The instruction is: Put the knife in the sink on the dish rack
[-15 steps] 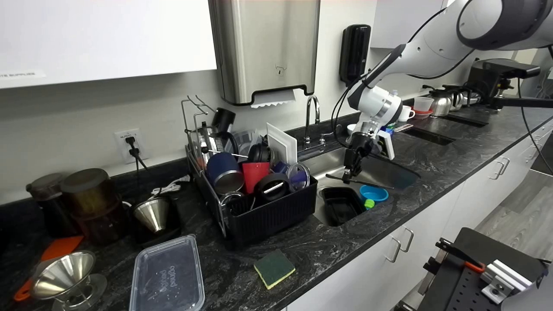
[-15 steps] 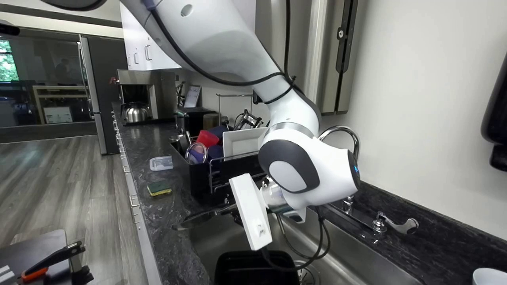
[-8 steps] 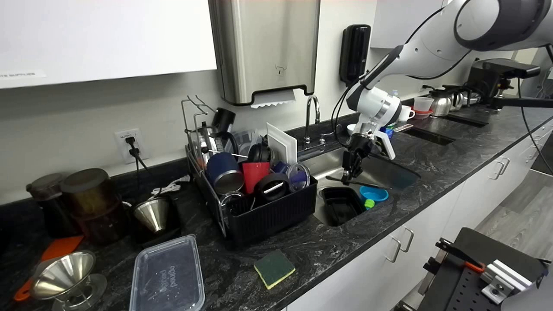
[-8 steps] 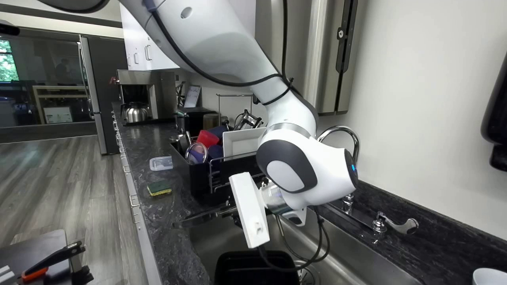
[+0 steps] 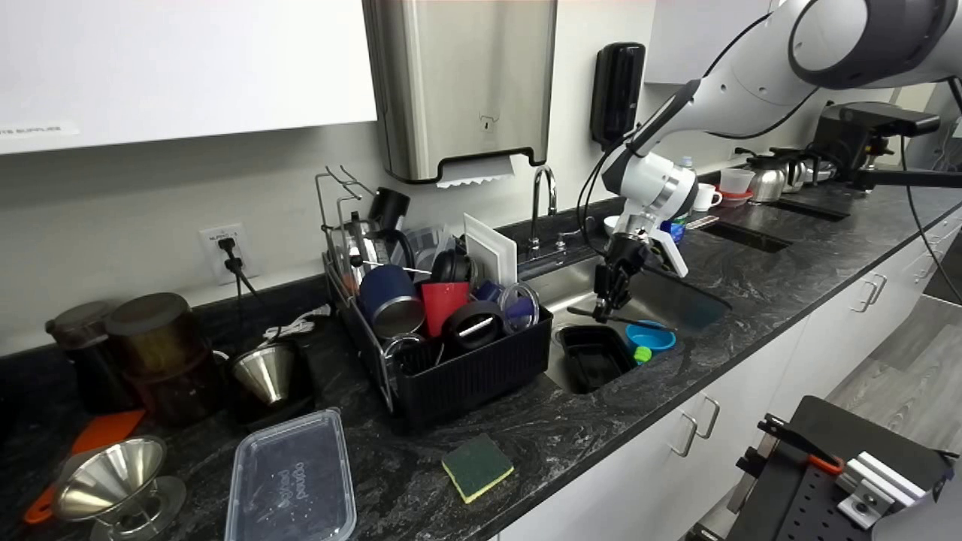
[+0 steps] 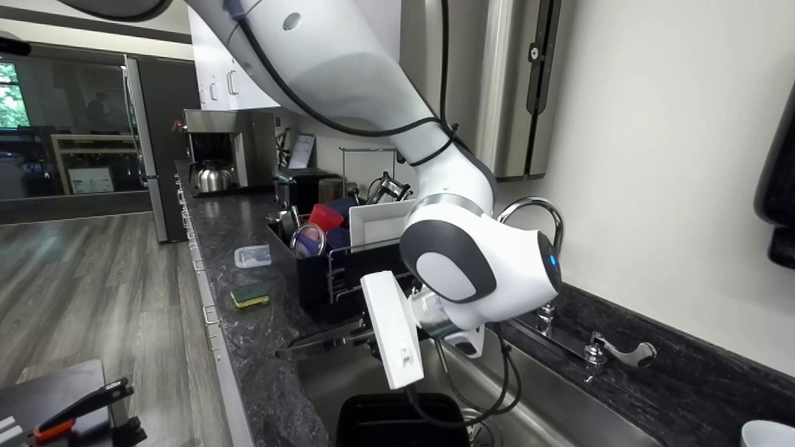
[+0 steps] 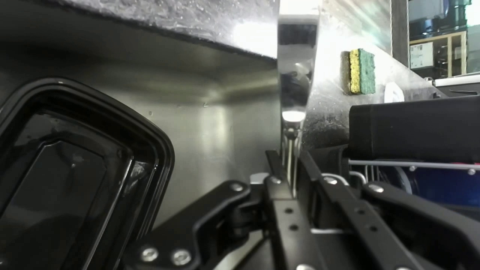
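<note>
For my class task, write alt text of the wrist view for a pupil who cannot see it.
The tool grips a shiny knife stretching toward the picture's top edge. At left, a black tray sits in the steel sink; at right are a sponge and the black dish rack.

The sink (image 7: 210, 123) is satiny metal; over it, the knife (image 7: 296, 82) is mirror-bright metal; inside, the tray (image 7: 63, 168) glossy plastic; beside it, the dish rack (image 5: 473, 383) matt.
</note>
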`<state>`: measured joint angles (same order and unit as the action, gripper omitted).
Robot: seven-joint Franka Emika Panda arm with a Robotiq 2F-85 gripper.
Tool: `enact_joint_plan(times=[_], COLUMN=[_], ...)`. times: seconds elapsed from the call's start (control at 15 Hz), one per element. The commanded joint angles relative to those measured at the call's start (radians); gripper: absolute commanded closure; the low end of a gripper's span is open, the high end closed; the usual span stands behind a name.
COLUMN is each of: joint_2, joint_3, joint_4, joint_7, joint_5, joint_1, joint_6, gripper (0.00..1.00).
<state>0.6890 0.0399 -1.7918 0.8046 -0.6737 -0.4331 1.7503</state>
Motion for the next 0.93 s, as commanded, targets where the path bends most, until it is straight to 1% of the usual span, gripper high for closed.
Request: enact_joint_plan(times=[0.0,0.73,0.8,0.87], joint_2=[0.003,0.002,-0.003,-0.01], joint_3=[0.011,0.013,0.003,-0.008], joint_4=[0.004,0.002,0.002,-0.001], joint_7=[0.001,0.0,0.026,0.062], joint_5=[-0.004,-0.004,-0.007,-0.017], joint_1=[0.01,0.012,0.007,0.0], joint_6=[-0.001,0.006,-0.009,-0.019], gripper=[0.86,0.86,0.96,0.96])
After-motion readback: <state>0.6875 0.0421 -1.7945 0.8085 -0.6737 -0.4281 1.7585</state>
